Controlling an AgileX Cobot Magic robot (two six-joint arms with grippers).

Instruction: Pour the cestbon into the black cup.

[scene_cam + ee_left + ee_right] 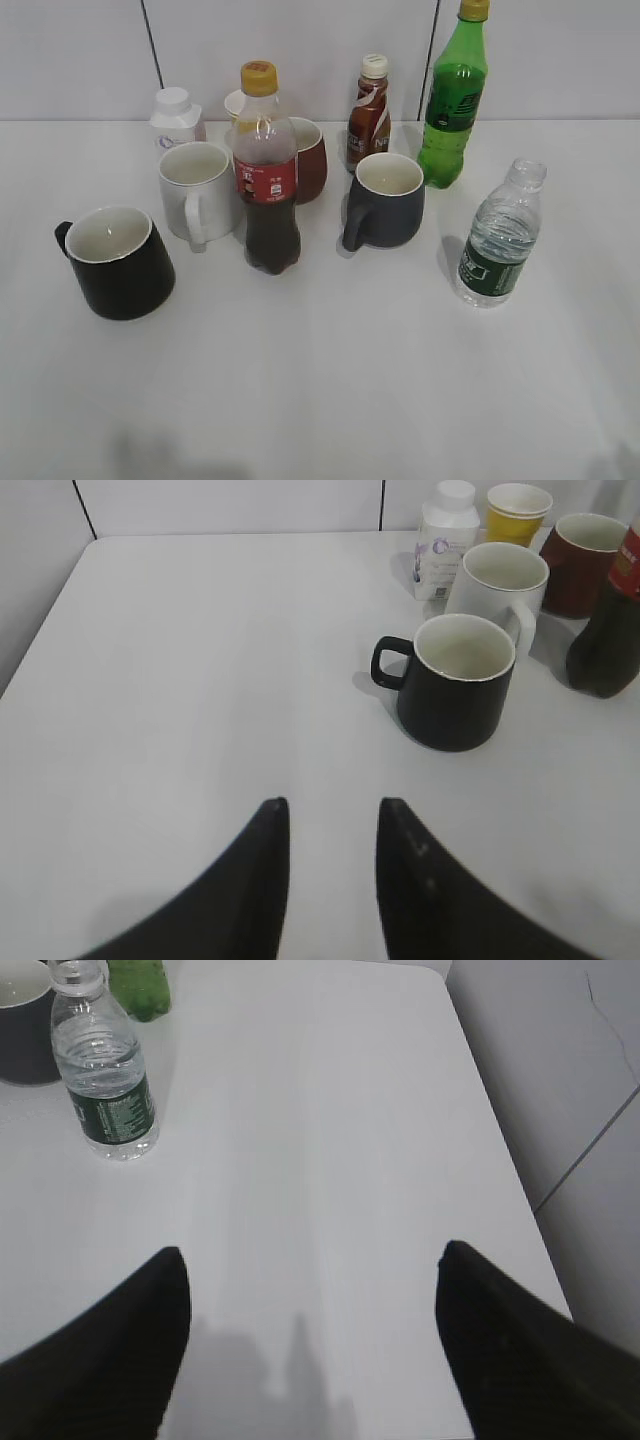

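Note:
The cestbon [500, 238], a small clear ribbed bottle with a dark green label and no cap, stands upright at the right; it also shows in the right wrist view [104, 1080] at the top left. The black cup [117, 262] stands at the left, handle to the left; the left wrist view shows it [455, 680] ahead and to the right. My left gripper [332, 805] is open and empty above bare table. My right gripper [312, 1255] is wide open and empty, well short of the bottle. Neither gripper shows in the exterior view.
A white mug [197, 188], a red-labelled cola bottle [268, 175], a dark red mug [307, 158], a grey-blue mug [386, 200], a tall green soda bottle [453, 100], a small brown bottle [368, 112] and a white jar [175, 116] crowd the back. The table's right edge [505, 1150] is near.

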